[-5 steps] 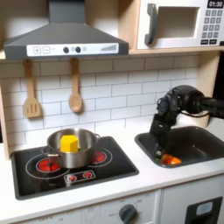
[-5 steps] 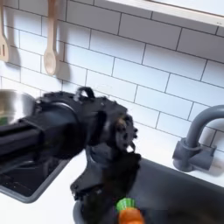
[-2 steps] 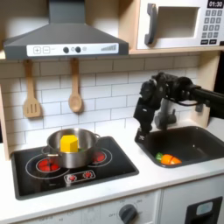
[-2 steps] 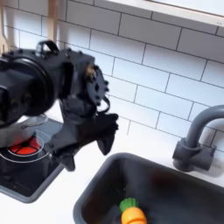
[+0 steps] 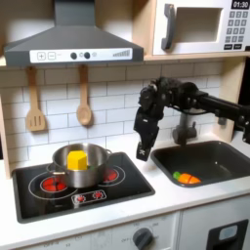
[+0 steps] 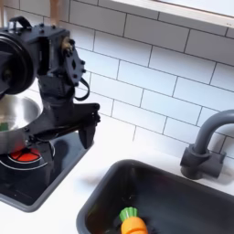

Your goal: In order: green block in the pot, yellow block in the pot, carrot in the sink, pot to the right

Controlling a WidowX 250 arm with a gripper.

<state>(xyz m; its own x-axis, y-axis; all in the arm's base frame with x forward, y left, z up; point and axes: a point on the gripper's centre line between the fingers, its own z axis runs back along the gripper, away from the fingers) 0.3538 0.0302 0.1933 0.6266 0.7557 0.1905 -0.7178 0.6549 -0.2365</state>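
The steel pot [image 5: 81, 171] stands in the middle of the stove with the yellow block [image 5: 76, 158] sticking up inside it. A sliver of green shows in the pot [image 6: 13, 117] at the second exterior view's left edge; I cannot tell if it is the green block. The orange carrot [image 5: 187, 179] [image 6: 133, 223] lies in the dark grey sink [image 5: 220, 156] [image 6: 183, 187], green tip toward the stove. My gripper [image 5: 145, 148] [image 6: 67, 135] hangs open and empty between stove and sink, right of the pot, above the counter.
A black cooktop [image 5: 122, 190] with red burners lies under the pot. The grey faucet [image 6: 205, 142] rises behind the sink. A wooden spatula and a wooden spoon hang on the tiled wall, under a range hood [image 5: 73, 44]; a microwave [image 5: 200, 24] sits upper right.
My arm rose out of the sink and swung left toward the stove, its fingers open. The carrot stays lying in the sink. Pot and yellow block have not moved.
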